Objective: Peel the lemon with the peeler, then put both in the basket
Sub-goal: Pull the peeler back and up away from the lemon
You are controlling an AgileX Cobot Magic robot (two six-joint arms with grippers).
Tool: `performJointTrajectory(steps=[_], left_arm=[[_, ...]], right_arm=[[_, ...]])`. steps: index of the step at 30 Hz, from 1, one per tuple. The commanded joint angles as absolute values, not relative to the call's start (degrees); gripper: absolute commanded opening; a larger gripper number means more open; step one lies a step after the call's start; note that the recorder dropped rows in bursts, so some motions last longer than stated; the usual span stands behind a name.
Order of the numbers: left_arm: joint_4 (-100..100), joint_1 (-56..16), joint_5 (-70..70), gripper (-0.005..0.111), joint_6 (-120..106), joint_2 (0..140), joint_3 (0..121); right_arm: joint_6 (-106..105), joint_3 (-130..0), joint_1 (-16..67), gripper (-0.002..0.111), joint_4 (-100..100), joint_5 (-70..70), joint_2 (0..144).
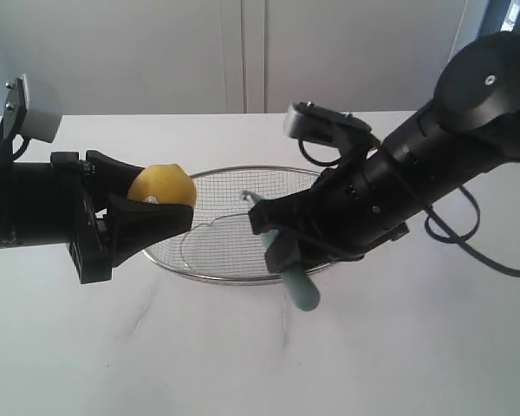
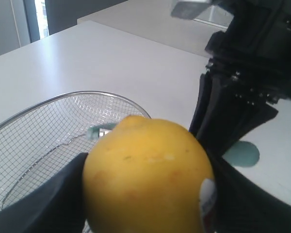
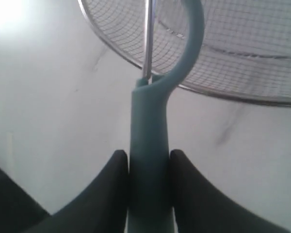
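Observation:
My left gripper is shut on the yellow lemon, holding it in the air over the left rim of the wire-mesh basket. In the left wrist view the lemon fills the space between the black fingers, its red-and-white sticker pressed against one of them. My right gripper is shut on the peeler, handle end hanging down over the basket's near rim. The teal handle runs up between the two fingers, and its blade head points over the basket.
The basket lies in the middle of a white table. A grey wall with panel seams stands behind the table's far edge. The two arms face each other across the basket, close together.

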State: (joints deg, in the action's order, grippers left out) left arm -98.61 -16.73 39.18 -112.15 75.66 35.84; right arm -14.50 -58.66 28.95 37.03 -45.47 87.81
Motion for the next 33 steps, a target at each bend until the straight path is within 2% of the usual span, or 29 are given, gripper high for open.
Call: performJointTrajectory(steps=[1, 33], left_arm=[[-99.9, -16.9, 40.5, 0.001, -121.3, 75.4, 36.1], [-99.9, -16.9, 40.5, 0.001, -121.3, 75.4, 36.1]], right_arm=[[-25.6, -58.6, 28.6, 0.000, 50.1, -48.5, 90.0], [-30.9, -58.6, 28.6, 0.000, 53.4, -49.6, 76.2]])
